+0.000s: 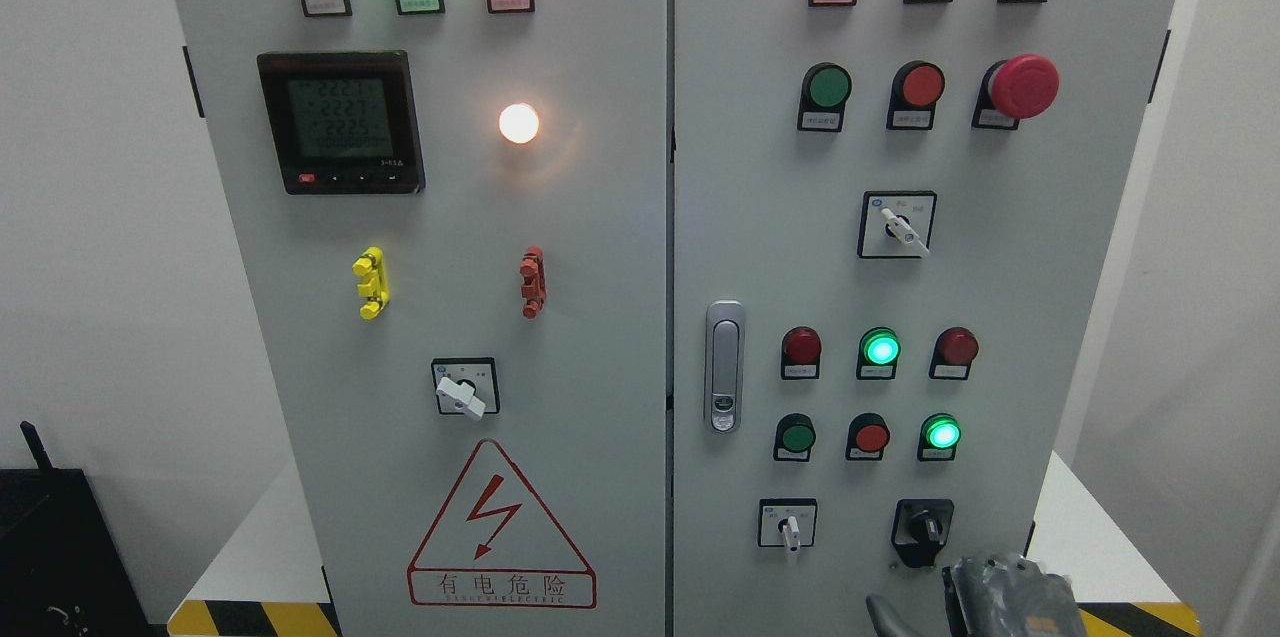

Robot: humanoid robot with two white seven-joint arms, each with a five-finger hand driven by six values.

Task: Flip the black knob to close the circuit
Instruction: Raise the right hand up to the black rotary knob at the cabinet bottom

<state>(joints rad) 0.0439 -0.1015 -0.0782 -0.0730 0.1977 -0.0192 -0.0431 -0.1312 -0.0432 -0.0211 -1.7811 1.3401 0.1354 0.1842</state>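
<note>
The black knob [922, 529] sits at the lower right of the right cabinet door, its handle pointing down and slightly right. My right hand [1010, 597] shows at the bottom edge just below and right of the knob, apart from it; only its top is in view and it holds nothing I can see. The left arm is out of view.
Grey electrical cabinet with two doors. White rotary switches [788, 527] [900, 229] [462, 395], a door latch [724, 367], a red emergency button [1022, 85], lit indicator lamps and a meter [340, 122] cover the panels. A black box [50, 547] stands at lower left.
</note>
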